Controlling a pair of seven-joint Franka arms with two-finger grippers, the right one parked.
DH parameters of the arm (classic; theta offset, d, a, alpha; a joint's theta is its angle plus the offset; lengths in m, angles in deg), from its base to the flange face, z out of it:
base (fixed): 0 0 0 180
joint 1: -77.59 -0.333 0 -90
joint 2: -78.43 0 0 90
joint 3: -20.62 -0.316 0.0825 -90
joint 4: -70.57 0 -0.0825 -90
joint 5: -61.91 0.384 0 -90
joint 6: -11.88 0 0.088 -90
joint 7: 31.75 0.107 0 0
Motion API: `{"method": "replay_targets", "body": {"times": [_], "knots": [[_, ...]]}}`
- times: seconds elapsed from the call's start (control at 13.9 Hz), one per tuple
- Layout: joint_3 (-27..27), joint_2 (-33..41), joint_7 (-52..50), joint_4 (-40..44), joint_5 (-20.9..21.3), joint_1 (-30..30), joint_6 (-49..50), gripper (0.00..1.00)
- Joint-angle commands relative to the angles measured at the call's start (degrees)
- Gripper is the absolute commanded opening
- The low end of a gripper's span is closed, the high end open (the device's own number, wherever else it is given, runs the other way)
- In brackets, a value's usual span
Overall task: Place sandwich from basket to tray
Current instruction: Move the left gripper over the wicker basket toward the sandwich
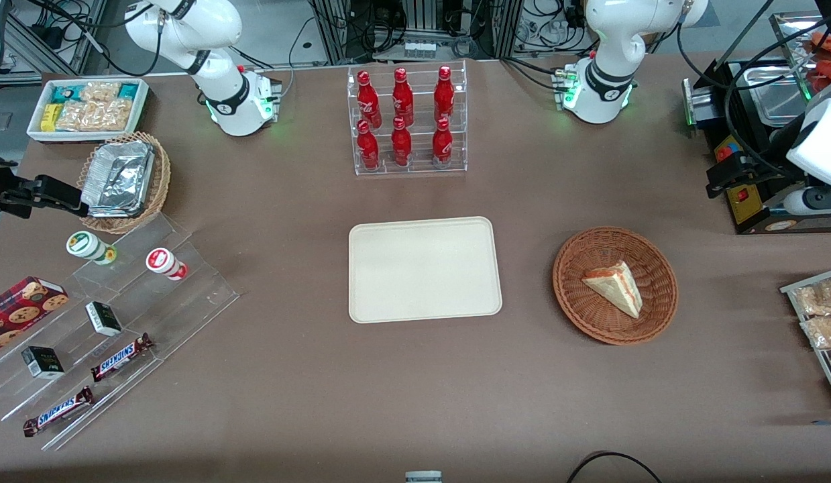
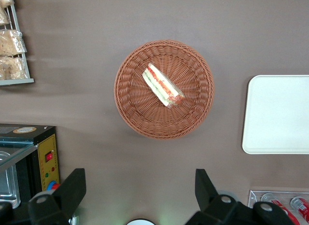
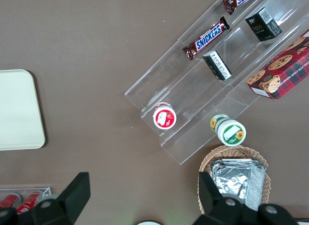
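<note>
Sandwich [image 1: 614,287]: triangular wedge, pale white bread, orange-red + light green filling along cut edge; lies in basket, roughly in the middle.
Basket [image 1: 569,295]: round, reddish-brown wicker, shallow; on brown bench [image 1: 415,402] twd working arm's end, beside tray, not touching it.
Tray [image 1: 425,270]: cream-beige, rounded corners, low rim; mid-bench, nothing on it.
Gripper [image 2: 137,189]: left arm's; in wrist view hangs high above bench beside basket, fingers [image 2: 72,186] spread wide, holding nothing. Not touching sandwich.
Writing: "SNICKERS" readable on 2 bars [image 1: 120,357] on clear stepped stand [image 1: 153,302], near bench corner at parked arm's end, close to front camera.
Cookie box [image 1: 23,302]: red, choc-chip pics; text too small to read.
Bottles [image 1: 403,117]: 6 red, in clear rack, farther from front camera than tray; label unreadable.
Foil containers [image 1: 120,178]: in tan wicker basket, parked arm's end.
</note>
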Motion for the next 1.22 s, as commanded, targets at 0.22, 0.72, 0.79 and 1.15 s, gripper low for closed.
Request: {"method": "replay_targets", "body": {"times": [0.22,0.72,0.79,1.15], "knots": [[0.5,-0.1,3.0,0.1,0.2,-1.3,0.8,1.0],[0.4,-1.5,-5.2,-17.9,0.6,-1.0,-20.4,1.0],[0.5,-1.0,-9.0,-20.7,0.6,-0.8,-24.4,1.0],[0.7,0.3,-25.4,-33.5,0.7,0.6,-44.0,1.0]]}}
